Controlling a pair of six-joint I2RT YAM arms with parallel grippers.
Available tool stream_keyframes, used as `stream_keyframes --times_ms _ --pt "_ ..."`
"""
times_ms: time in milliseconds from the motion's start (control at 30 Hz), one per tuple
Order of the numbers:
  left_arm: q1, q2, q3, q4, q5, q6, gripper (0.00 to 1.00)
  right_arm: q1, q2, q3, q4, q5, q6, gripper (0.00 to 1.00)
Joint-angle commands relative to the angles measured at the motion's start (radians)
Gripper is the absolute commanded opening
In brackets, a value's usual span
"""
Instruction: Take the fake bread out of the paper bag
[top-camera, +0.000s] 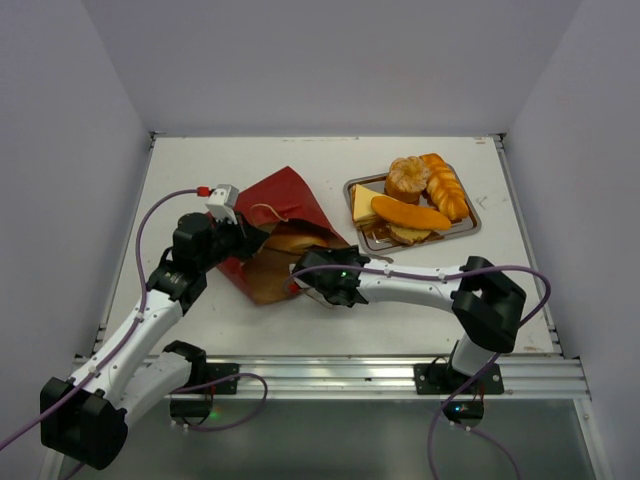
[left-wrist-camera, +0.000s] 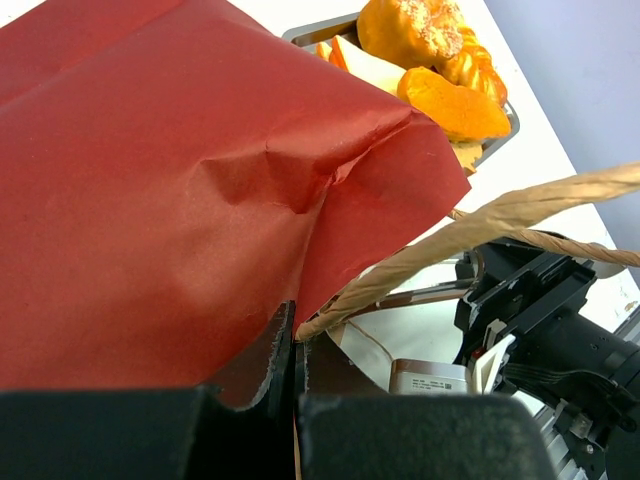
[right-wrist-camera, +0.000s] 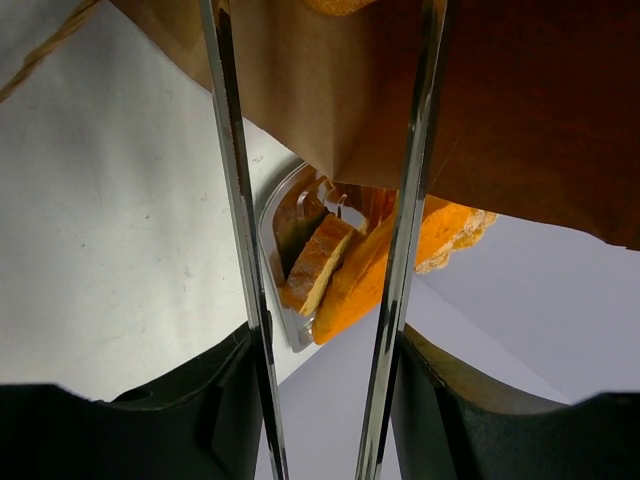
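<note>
- One bread (top-camera: 296, 240) lies in the paper bag (top-camera: 290, 200) mouth, just past my right gripper (top-camera: 305, 270), whose fingers are spread.
- My left gripper (left-wrist-camera: 295, 350) is held high and pinches the bag's edge.

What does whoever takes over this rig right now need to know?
Left gripper: shut on the edge of the paper bag, holding its mouth up.
Right gripper: open at the bag's mouth, nothing between its fingers.
Done: several pieces of fake bread lie piled on the metal tray, to the right of the bag.
Left: a golden piece shows inside the bag's mouth. It looks like the next grab. How many more are deeper in cannot be seen.
Suggested: keep the left grip, reach in with the right, then carry the piece to the tray.
</note>
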Motion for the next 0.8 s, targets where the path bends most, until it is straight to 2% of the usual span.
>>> stream_keyframes --times_ms 0,300,767 --pt "-0.004 -0.016 0.005 0.034 0.012 -0.004 0.0 -0.009 -0.021 0.0 0.024 0.054 -0.014 0.5" --pt "-0.004 -0.011 0.008 0.037 0.015 -0.005 0.0 -0.013 -0.035 -0.017 0.015 0.063 -0.016 0.4" --pt "-0.004 -0.007 0.013 0.034 0.015 -0.002 0.0 -0.041 -0.044 -0.014 0.013 0.094 -0.017 0.43"
